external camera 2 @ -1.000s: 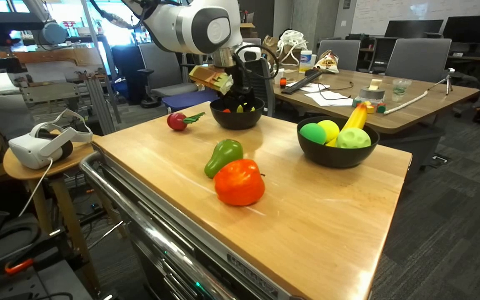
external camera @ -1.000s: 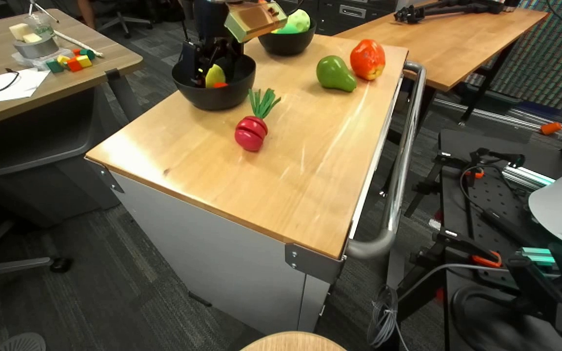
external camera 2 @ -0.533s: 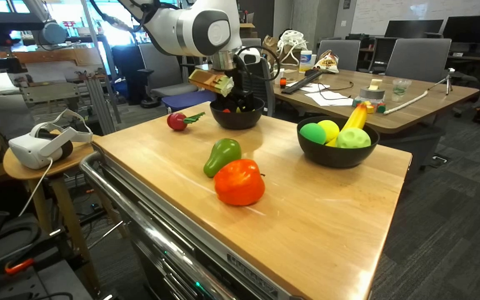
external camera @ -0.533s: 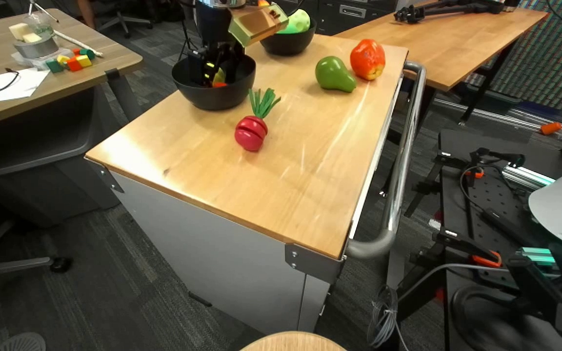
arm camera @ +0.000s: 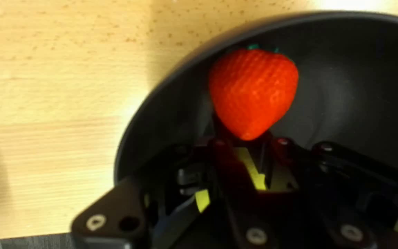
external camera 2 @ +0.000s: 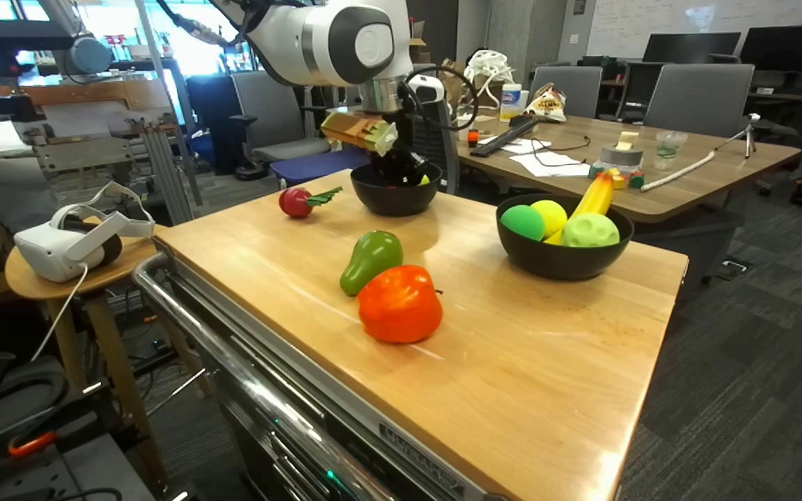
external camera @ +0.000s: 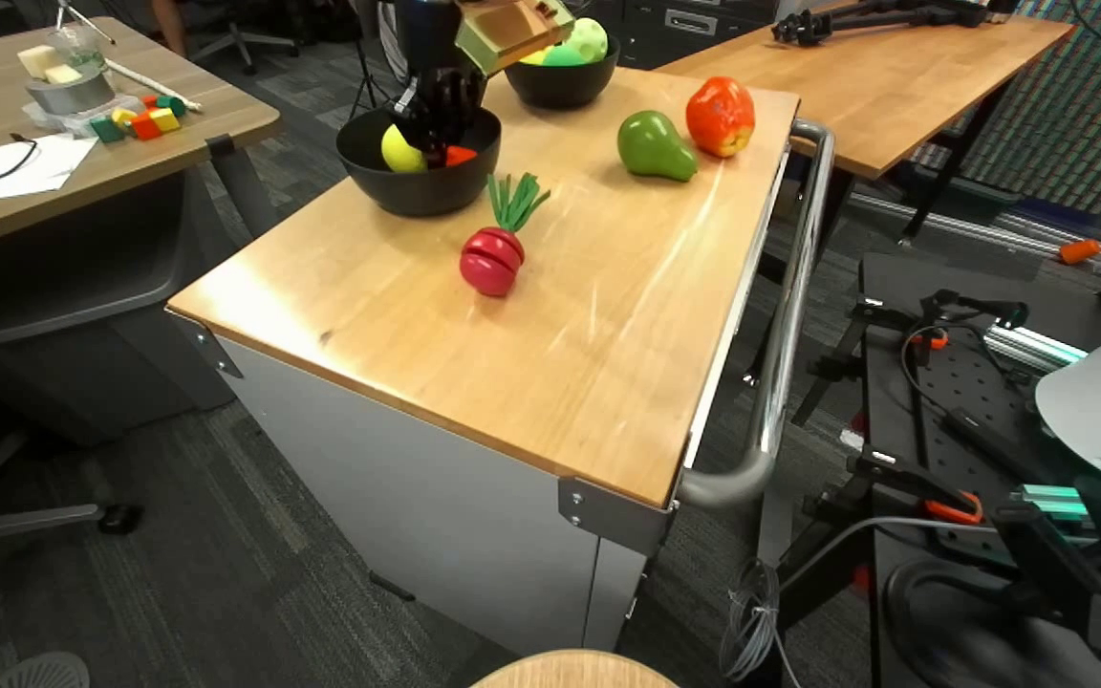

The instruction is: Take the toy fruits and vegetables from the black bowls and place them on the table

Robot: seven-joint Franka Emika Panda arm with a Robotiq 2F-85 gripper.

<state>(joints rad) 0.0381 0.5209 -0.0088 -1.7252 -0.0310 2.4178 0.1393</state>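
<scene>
— In an exterior view, from the left: a black bowl [external camera: 420, 196], yellow fruit [external camera: 401, 151] inside!
— And the tool [external camera: 436, 148]?
— In there too, beside a strawberry [arm camera: 254, 90]; spread or pinching, I can't tell!
— Next along?
— Radish [external camera: 491, 263] on the tabletop [external camera: 512, 382], far bowl [external camera: 562, 91] with a pale-green ball [external camera: 587, 40], green toy [external camera: 656, 148], red toy [external camera: 721, 117]!

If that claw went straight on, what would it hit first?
Probably the strawberry, at the tips of the claw in the wrist view; depth and contact are unclear, so perhaps the black bowl below instead.
</scene>
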